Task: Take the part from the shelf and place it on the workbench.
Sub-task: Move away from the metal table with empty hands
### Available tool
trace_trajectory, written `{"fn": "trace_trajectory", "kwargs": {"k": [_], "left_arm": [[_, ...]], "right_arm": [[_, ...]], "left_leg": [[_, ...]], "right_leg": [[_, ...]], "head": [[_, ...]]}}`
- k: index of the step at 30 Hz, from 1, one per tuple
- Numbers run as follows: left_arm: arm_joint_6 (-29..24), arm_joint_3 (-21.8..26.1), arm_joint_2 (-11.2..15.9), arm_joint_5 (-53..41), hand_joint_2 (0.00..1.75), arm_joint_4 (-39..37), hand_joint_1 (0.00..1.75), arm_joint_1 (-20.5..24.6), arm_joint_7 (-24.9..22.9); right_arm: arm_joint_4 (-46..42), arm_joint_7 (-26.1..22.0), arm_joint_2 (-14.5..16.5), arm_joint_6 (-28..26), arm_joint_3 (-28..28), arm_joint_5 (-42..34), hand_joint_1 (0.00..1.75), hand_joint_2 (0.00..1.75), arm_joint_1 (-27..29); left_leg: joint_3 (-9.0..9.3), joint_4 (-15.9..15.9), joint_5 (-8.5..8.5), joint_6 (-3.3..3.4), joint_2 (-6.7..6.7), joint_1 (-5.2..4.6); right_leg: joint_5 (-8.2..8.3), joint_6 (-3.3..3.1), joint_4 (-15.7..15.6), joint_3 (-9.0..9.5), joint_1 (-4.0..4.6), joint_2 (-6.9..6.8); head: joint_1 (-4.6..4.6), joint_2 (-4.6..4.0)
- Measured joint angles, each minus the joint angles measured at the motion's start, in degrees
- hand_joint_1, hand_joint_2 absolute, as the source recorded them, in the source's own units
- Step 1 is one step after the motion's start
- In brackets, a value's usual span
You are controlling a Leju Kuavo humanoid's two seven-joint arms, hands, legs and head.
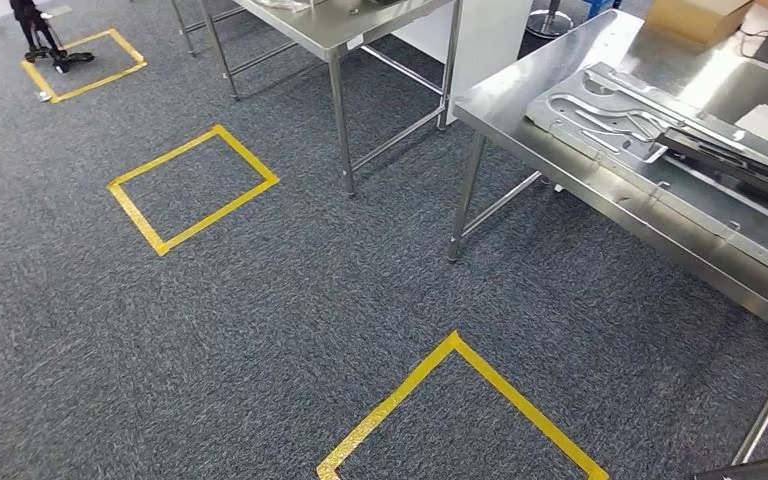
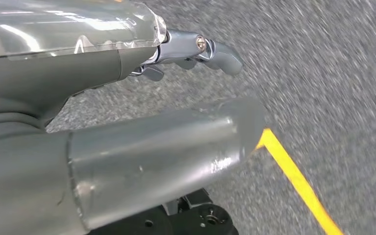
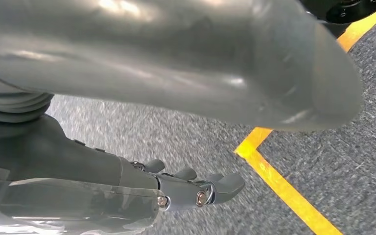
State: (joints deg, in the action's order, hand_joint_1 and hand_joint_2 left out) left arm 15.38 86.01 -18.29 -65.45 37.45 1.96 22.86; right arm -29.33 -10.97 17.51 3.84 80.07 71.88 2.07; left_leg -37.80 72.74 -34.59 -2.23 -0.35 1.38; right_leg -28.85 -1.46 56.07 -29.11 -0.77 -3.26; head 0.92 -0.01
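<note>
Both hands (image 2: 196,51) (image 3: 196,191) empty, fingers apart, three floor squares (image 1: 192,187), two tables (image 1: 600,190)

Yellow tape squares (image 1: 192,187) mark grey carpet (image 1: 260,320); a cardboard box (image 1: 698,17) sits far right.

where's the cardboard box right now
In the head view, the cardboard box sits at the back edge of the steel workbench, beyond the grey metal parts.
</note>
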Motion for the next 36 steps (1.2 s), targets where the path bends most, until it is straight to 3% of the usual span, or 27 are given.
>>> {"fn": "trace_trajectory", "kwargs": {"k": [2, 4, 5, 7, 9, 10, 12, 13, 14, 15, 17, 18, 19, 21, 23, 25, 27, 29, 30, 31, 33, 34, 36], "left_arm": [[-0.17, 0.0, 0.14, -0.03, 0.0, -0.09, 0.0, -0.09, 0.0], [-0.32, -0.01, 0.19, -0.09, 0.0, -0.34, 0.0, 0.09, 0.01], [-0.39, -0.02, 0.19, -0.12, 0.0, -0.46, 0.0, 0.13, 0.03], [-0.55, -0.01, 0.2, -0.17, 0.0, -0.59, 0.0, 0.02, 0.06], [-0.65, 0.02, 0.21, -0.19, 0.0, -0.64, 0.0, -0.08, 0.07], [-0.67, 0.02, 0.21, -0.19, 0.0, -0.66, 0.0, -0.05, 0.08], [-0.7, 0.02, 0.21, -0.19, 0.0, -0.72, 0.0, 0.03, 0.09], [-0.71, 0.01, 0.21, -0.19, 0.0, -0.77, 0.0, 0.03, 0.09], [-0.72, 0.01, 0.21, -0.19, 0.0, -0.83, 0.0, -0.02, 0.09], [-0.73, 0.01, 0.21, -0.19, 0.0, -0.88, 0.0, -0.1, 0.09], [-0.81, 0.02, 0.21, -0.2, 0.0, -1.03, 0.0, -0.17, 0.09], [-0.88, 0.02, 0.13, -0.21, 0.0, -1.26, 0.0, -0.1, 0.1], [-1.0, 0.02, 0.14, -0.24, 0.0, -1.52, 0.0, 0.06, 0.12], [-1.17, 0.02, 0.25, -0.31, 0.0, -2.17, 0.0, 0.3, 0.16], [-1.37, 0.07, 0.54, -0.46, 0.0, -2.56, 0.0, 0.18, 0.19], [-1.65, 0.11, 0.87, -0.62, 0.0, -2.91, 0.0, 0.06, 0.26], [-1.9, 0.11, 1.21, -0.7, 0.0, -3.27, 0.0, 0.19, 0.32], [-2.14, 0.11, 1.55, -0.76, 0.0, -3.64, 0.0, 0.31, 0.32], [-2.31, 0.11, 1.79, -0.78, 0.0, -3.85, 0.0, 0.29, 0.33], [-2.49, 0.12, 2.01, -0.79, 0.0, -4.06, 0.0, 0.25, 0.33], [-2.8, 0.13, 2.38, -0.81, 0.0, -4.51, 0.0, 0.25, 0.34], [-2.87, 0.13, 2.48, -0.81, 0.0, -4.78, 0.0, 0.32, 0.36], [-2.98, 0.15, 2.67, -0.84, 0.0, -5.23, 0.0, 0.33, 0.44]], "right_arm": [[-0.01, 0.0, 0.01, 0.15, 0.15, 0.24, 0.0, 0.0, -0.05], [-0.04, -0.01, -0.01, 0.22, 0.3, 0.41, 0.0, 0.0, -0.06], [-0.06, -0.02, -0.03, 0.25, 0.4, 0.45, 0.0, 0.0, -0.15], [-0.08, -0.04, -0.04, 0.31, 0.55, 0.49, 0.0, 0.0, -0.47], [-0.09, -0.05, -0.04, 0.35, 0.6, 0.49, 0.0, 0.0, -0.68], [-0.09, -0.05, -0.04, 0.36, 0.62, 0.49, 0.0, 0.0, -0.68], [-0.09, -0.04, -0.05, 0.37, 0.71, 0.49, 0.0, 0.0, -0.5], [-0.09, -0.03, -0.05, 0.37, 0.78, 0.49, 0.0, 0.0, -0.4], [-0.09, -0.03, -0.05, 0.38, 0.87, 0.49, 0.0, 0.0, -0.33], [-0.09, -0.02, -0.05, 0.39, 0.96, 0.49, 0.0, 0.0, -0.29], [-0.11, -0.02, -0.05, 0.55, 1.12, 0.61, 0.0, 0.0, -0.27], [-0.24, -0.02, -0.17, 0.66, 1.23, 0.72, 0.0, 0.0, -0.28], [-0.38, -0.04, -0.18, 0.79, 1.35, 0.88, 0.0, 0.0, -0.28], [-0.73, -0.07, -0.27, 0.97, 1.56, 1.18, 0.0, 0.0, -0.29], [-0.87, -0.1, -0.14, 1.11, 1.63, 1.43, 0.0, 0.0, -0.39], [-0.9, -0.14, 0.03, 1.2, 1.66, 1.54, 0.0, 0.0, -0.37], [-0.9, -0.16, 0.14, 1.25, 1.79, 1.57, 0.0, 0.0, -0.17], [-0.9, -0.15, 0.2, 1.33, 2.01, 1.7, 0.0, 0.0, -0.08], [-0.9, -0.15, 0.24, 1.41, 2.11, 1.81, 0.0, 0.0, -0.1], [-0.9, -0.15, 0.29, 1.51, 2.18, 1.94, 0.0, 0.0, -0.14], [-0.95, -0.17, 0.34, 1.67, 2.34, 2.16, 0.0, 0.0, -0.23], [-1.04, -0.2, 0.36, 1.7, 2.44, 2.25, 0.0, 0.0, -0.26], [-1.25, -0.27, 0.39, 1.7, 2.62, 2.35, 0.0, 0.0, -0.49]], "left_leg": [[4.14, -6.9, 3.24, -0.34, 1.73, 0.32], [7.53, -13.11, 5.19, 0.07, 3.85, 0.32], [8.03, -14.26, 5.35, 0.54, 4.33, 0.22], [7.74, -14.39, 5.49, 1.68, 3.25, -0.01], [7.59, -14.75, 5.99, 2.61, 2.15, 0.02], [7.45, -14.93, 6.29, 3.03, 1.59, 0.07], [6.94, -14.97, 6.71, 3.65, 0.38, -0.14], [6.67, -14.95, 6.88, 3.87, -0.35, -0.36], [6.47, -14.92, 7.01, 4.03, -1.12, -0.61], [6.4, -14.88, 7.12, 4.14, -1.95, -0.87], [6.55, -14.86, 7.29, 4.25, -3.6, -1.37], [6.57, -14.83, 7.37, 4.23, -4.3, -1.55], [6.48, -14.81, 7.47, 4.15, -5.01, -1.58], [6.0, -14.89, 7.82, 3.66, -6.22, -1.27], [5.65, -15.03, 8.21, 3.08, -7.12, -1.08], [4.65, -13.02, 6.97, 2.66, -5.06, -1.4], [1.74, -7.03, 3.56, 2.06, -1.8, -1.36], [-1.2, -1.05, 1.15, 1.24, -0.54, -0.7], [-1.47, -0.33, 1.36, 0.78, -0.21, -0.29], [-0.6, -1.83, 2.56, 0.3, 0.17, 0.12], [3.12, -8.47, 5.68, -0.65, 1.89, 0.75], [4.54, -11.13, 6.59, -0.66, 2.66, 0.88], [5.15, -12.57, 6.58, 0.16, 3.11, 0.68]], "right_leg": [[-0.25, 0.42, 0.43, 0.02, -0.07, -1.49], [-0.77, 1.28, 1.06, 0.12, 0.09, -2.61], [-0.95, 1.75, 1.23, 0.24, 0.22, -3.08], [-0.97, 2.58, 1.04, 0.64, 0.2, -4.0], [-1.97, 3.27, 1.86, 0.61, -0.15, -2.74], [-3.52, 3.48, 3.74, -0.15, -0.28, -1.22], [-7.78, 3.57, 10.52, -3.21, -0.36, 1.86], [-9.34, 3.46, 14.07, -4.9, -0.26, 2.51], [-9.83, 3.23, 16.27, -5.98, -0.12, 2.81], [-9.09, 2.83, 16.45, -6.11, 0.13, 3.02], [-4.78, 1.41, 10.6, -3.4, 0.92, 4.15], [-2.85, 0.32, 6.71, -1.63, 1.37, 5.58], [-1.52, -0.59, 3.47, -0.28, 1.68, 6.8], [-1.01, -1.83, 0.82, 0.6, 2.09, 7.99], [-0.41, -2.04, -0.35, 1.02, 1.98, 6.67], [0.4, -1.9, -2.11, 1.92, 1.45, 5.04], [0.6, -1.61, -2.85, 2.35, 1.13, 3.26], [0.21, -1.19, -2.47, 2.25, 0.9, 1.39], [-0.1, -0.86, -2.15, 2.22, 0.69, 0.49], [-0.48, -0.45, -1.7, 2.2, 0.4, -0.33], [-1.54, 0.68, -0.38, 2.14, -0.12, -1.8], [-2.18, 1.3, 0.4, 2.08, -0.21, -2.37], [-2.98, 2.27, 1.27, 2.1, -0.09, -3.12]], "head": [[0.05, 0.01], [-0.02, 0.01], [-0.14, 0.0], [-0.44, 0.0], [-0.54, 0.01], [-0.62, 0.01], [-0.78, 0.01], [-0.8, 0.01], [-0.8, 0.01], [-0.8, 0.01], [-0.8, 0.01], [-0.68, 0.0], [-0.5, 0.0], [-0.28, 0.0], [-0.41, 0.01], [-0.35, 0.0], [-0.15, -0.01], [-0.07, -0.01], [-0.07, 0.0], [-0.07, 0.01], [-0.01, 0.01], [0.01, 0.0], [-0.2, -0.01]]}}
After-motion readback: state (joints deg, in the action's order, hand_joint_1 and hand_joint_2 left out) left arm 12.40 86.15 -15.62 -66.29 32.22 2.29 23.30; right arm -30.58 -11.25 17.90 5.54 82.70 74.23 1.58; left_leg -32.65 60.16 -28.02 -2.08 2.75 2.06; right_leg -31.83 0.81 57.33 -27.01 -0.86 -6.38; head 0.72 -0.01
